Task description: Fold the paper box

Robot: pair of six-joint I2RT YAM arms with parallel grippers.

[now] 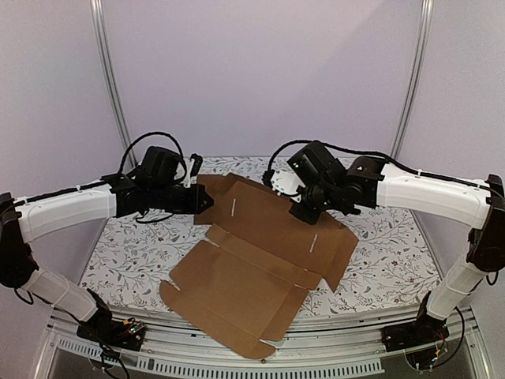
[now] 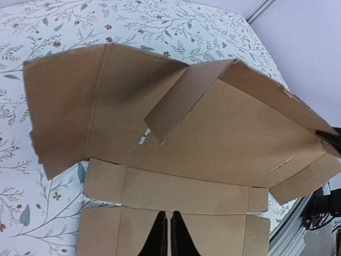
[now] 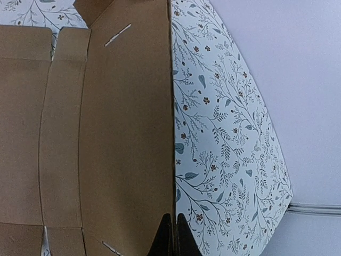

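Left fingers are slightly open and right fingers are squeezed shut, tips over cardboard, though whether either actually pinches it I can't tell. Paper box lies unfolded on the surface, far flaps tilted up. Smart play now: press along the scored creases and raise both side walls evenly, no tearing.
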